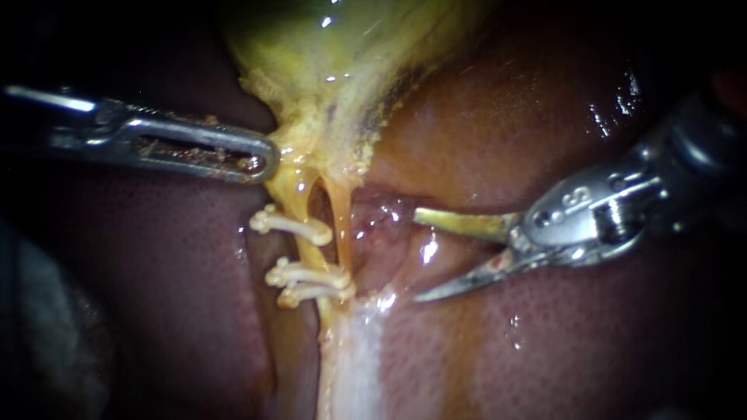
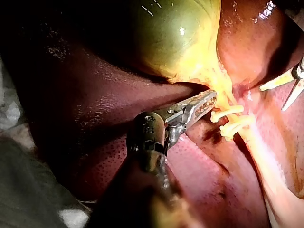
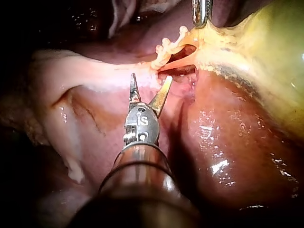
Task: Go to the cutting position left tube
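Red-brown liver (image 1: pixel 560 350) underneath all. Above it, yellow-green gallbladder (image 1: pixel 342 47), its neck pinched between the closed jaws of left instrument (image 1: pixel 264 159). Over liver, right instrument (image 1: pixel 418 255), blades spread wide, holding nothing, tips near the tubes, not touching. Below gallbladder's neck, left tube (image 1: pixel 298 204), crossed by three pale clips (image 1: pixel 294 226).

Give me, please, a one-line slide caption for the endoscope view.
Right instrument, jaws open, faces the clipped tubes below the gallbladder; left instrument lies at its neck.
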Motion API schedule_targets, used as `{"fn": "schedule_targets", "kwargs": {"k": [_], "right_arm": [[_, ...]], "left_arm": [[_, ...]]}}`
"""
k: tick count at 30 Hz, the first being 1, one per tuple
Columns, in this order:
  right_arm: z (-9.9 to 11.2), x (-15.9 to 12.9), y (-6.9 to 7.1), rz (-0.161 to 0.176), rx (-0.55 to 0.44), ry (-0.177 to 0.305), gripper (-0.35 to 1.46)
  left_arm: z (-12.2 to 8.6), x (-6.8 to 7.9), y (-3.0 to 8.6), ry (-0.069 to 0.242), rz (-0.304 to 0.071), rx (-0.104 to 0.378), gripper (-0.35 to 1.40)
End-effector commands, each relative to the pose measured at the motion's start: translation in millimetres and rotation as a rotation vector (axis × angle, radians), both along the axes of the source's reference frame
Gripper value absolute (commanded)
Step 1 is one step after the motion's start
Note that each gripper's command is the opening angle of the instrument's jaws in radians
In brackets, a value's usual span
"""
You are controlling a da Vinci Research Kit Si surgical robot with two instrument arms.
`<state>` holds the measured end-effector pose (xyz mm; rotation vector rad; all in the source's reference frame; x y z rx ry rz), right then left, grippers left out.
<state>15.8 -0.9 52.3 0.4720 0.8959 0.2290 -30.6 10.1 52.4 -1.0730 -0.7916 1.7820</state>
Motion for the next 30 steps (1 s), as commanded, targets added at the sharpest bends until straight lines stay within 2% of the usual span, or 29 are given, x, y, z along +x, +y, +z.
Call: {"fn": "schedule_targets", "kwargs": {"k": [1,5,12,17,24,30], "right_arm": [[0.2,0.4,-0.1,0.004,0.020,0.001,1.41],[1.1,1.9,-0.6,0.012,0.068,0.016,1.40],[3.2,4.0,-1.1,0.029,0.154,0.011,1.40],[4.9,4.6,-1.5,0.022,0.171,0.007,1.40],[6.5,5.6,-1.3,0.023,0.197,0.009,1.40],[7.8,6.7,-1.5,0.007,0.210,0.009,1.38]], "left_arm": [[0.0,-0.1,0.0,0.000,0.000,0.000,-0.35],[0.0,-0.2,0.0,0.001,-0.001,0.000,-0.35],[0.0,-0.3,-0.1,0.001,-0.002,0.000,-0.35],[0.0,-0.3,-0.1,0.002,-0.002,0.000,-0.35],[0.0,-0.4,-0.1,0.002,-0.003,-0.001,-0.35],[0.0,-0.4,-0.2,0.002,-0.003,-0.001,-0.35]]}}
